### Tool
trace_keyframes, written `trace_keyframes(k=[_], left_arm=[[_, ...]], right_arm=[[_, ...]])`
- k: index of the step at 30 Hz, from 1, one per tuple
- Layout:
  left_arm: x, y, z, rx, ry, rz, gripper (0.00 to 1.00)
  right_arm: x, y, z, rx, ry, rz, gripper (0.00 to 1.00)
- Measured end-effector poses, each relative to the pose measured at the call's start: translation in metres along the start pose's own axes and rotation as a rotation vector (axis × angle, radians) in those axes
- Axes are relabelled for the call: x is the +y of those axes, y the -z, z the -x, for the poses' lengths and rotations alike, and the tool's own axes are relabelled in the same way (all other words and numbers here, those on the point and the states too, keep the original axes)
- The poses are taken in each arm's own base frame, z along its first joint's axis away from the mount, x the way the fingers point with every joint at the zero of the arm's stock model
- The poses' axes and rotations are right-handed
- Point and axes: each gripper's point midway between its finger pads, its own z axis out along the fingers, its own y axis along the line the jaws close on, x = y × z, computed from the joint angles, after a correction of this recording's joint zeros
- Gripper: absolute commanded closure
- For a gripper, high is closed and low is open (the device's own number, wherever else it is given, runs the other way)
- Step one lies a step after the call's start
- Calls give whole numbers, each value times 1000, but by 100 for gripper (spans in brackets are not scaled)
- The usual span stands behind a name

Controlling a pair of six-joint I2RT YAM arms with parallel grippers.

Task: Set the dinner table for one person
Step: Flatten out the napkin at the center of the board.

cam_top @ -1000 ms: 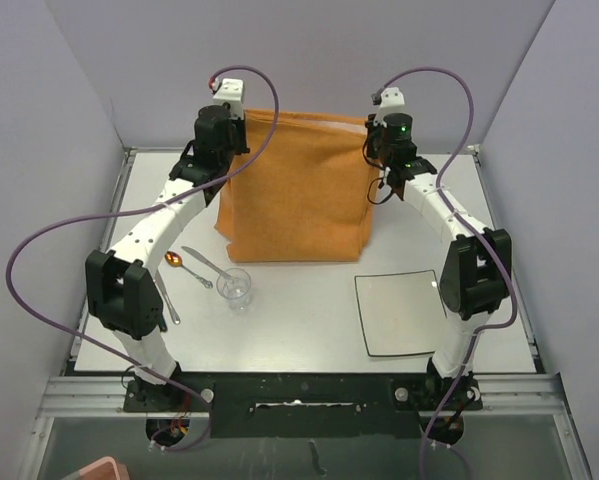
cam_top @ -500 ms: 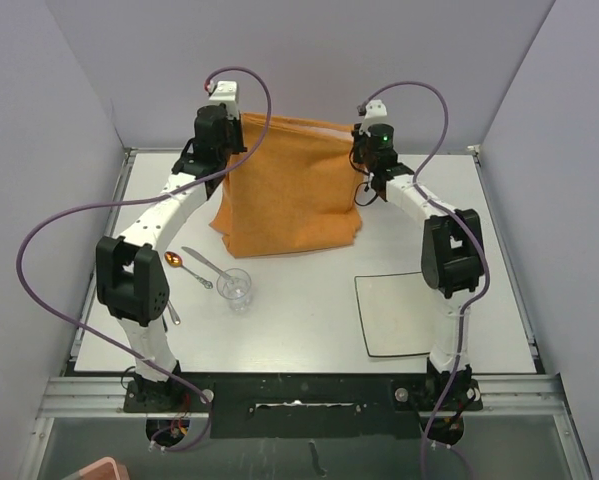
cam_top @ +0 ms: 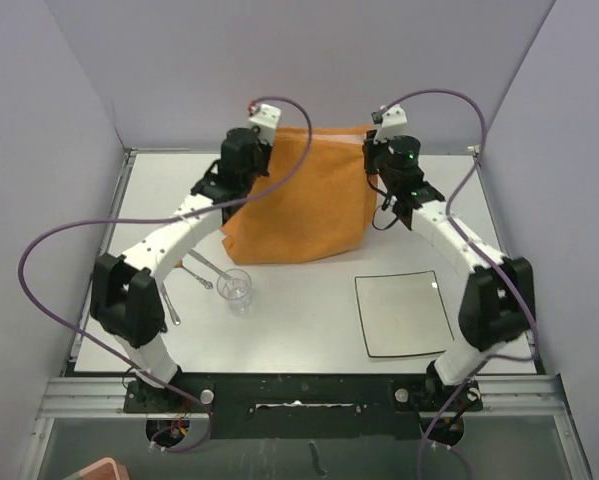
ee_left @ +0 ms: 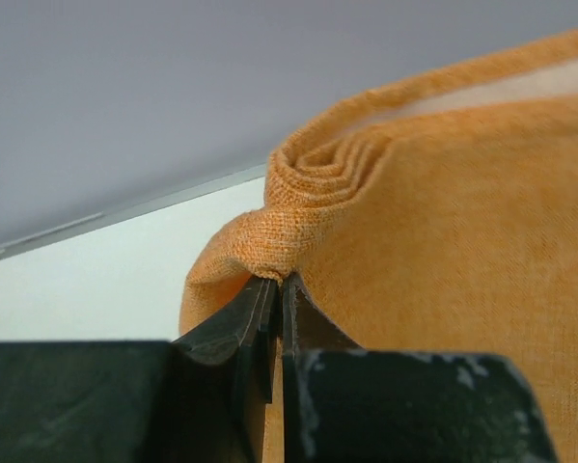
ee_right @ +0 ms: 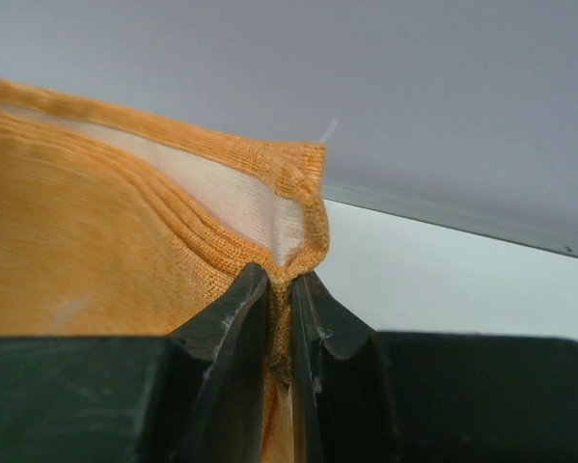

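The orange cloth mat (cam_top: 304, 195) hangs lifted over the far middle of the white dinner table (cam_top: 309, 310). My left gripper (cam_top: 251, 152) is shut on the mat's left top corner, bunched cloth (ee_left: 308, 193) above its tips (ee_left: 277, 282). My right gripper (cam_top: 377, 150) is shut on the mat's right top corner (ee_right: 298, 193), pinched between its tips (ee_right: 281, 275). The mat's lower edge rests on the table. A square white plate (cam_top: 403, 312) lies front right. A clear glass (cam_top: 235, 288) stands front left, with a spoon (cam_top: 201, 268) and other cutlery (cam_top: 169, 300) beside it.
Grey walls close in the table at the back and both sides. Purple cables (cam_top: 49, 250) loop from both arms. A metal rail (cam_top: 299, 385) runs along the near edge by the arm bases.
Both grippers, still holding the mat's corners, have shifted right, carrying the mat with them. The left arm now reaches over the cutlery.
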Motion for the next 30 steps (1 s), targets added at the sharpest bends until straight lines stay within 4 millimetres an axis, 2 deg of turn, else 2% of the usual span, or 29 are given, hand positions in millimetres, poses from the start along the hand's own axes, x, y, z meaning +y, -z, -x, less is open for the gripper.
trace_keyframes(k=[4,5,6,9,14,19,24,27,30], left_arm=[[-71,65,4,-61,-114,-151,100],[-79,80,7,-76,-121,-179,100],[-83,97,13,-101,-123,-199,100],[-75,138,31,-173,-121,-204,100],[-68,191,57,-272,-127,-212,100],[-58,222,63,-297,-134,-214,100],[-55,236,62,-292,-159,-226,100],[-54,237,62,-297,-190,-221,100],[-51,230,65,-306,-226,-190,100]], right_arm=[[5,72,45,-119,-1,27,100],[5,84,53,-141,1,30,100],[4,98,60,-165,6,31,100],[-3,131,70,-211,20,22,100],[-9,169,69,-219,46,20,100],[-8,194,65,-210,71,39,100],[-8,209,71,-230,96,57,100],[-9,207,72,-231,110,50,100],[-9,191,68,-210,118,38,100]])
